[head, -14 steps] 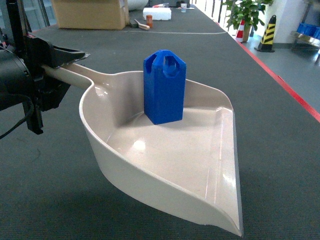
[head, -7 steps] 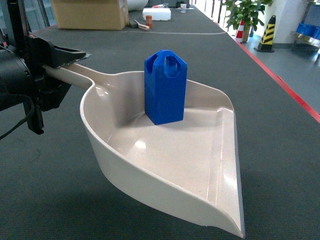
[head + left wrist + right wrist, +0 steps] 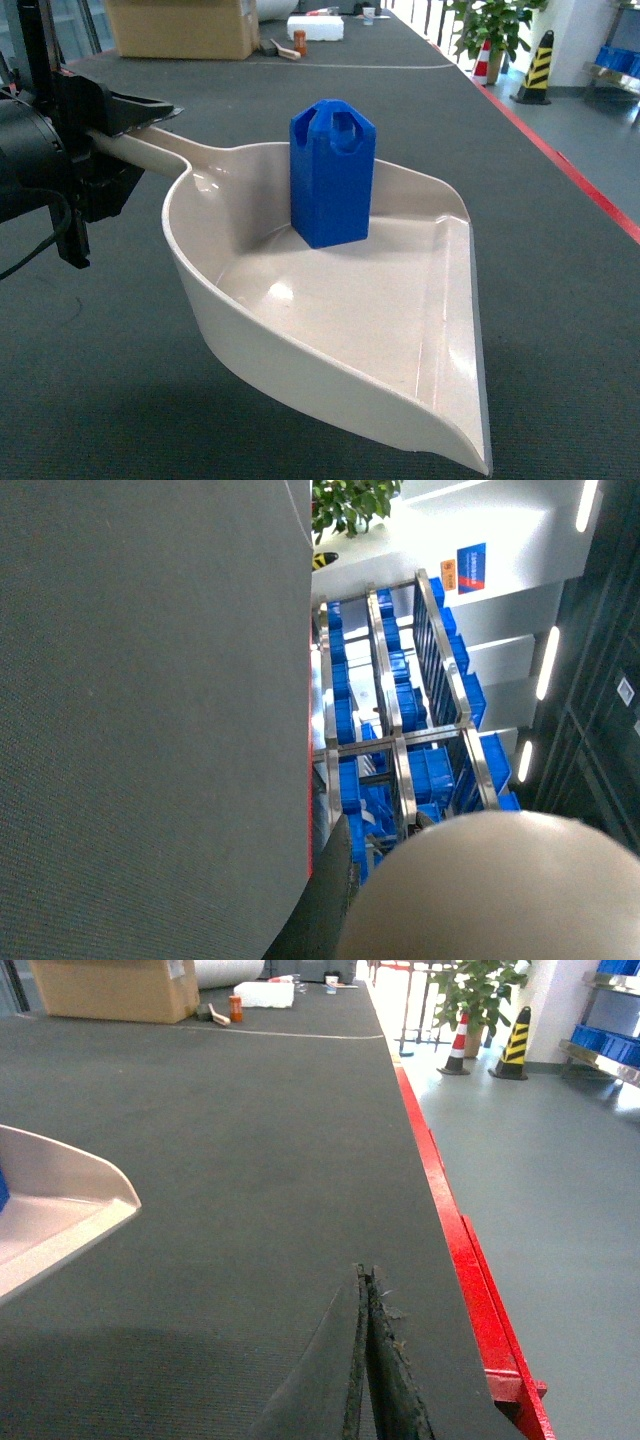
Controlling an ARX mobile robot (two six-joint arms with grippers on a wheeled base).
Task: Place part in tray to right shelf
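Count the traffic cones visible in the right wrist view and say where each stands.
2. An orange-and-white cone stands on the floor beside the potted plant; a yellow-and-black cone stands just right of it. Others may be out of frame.

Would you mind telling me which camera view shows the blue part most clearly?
The head view: the part stands upright in the tray, fully visible with its handle hole. The right wrist view catches only a blue sliver at its left edge beside the tray's corner. The left wrist view shows none of it.
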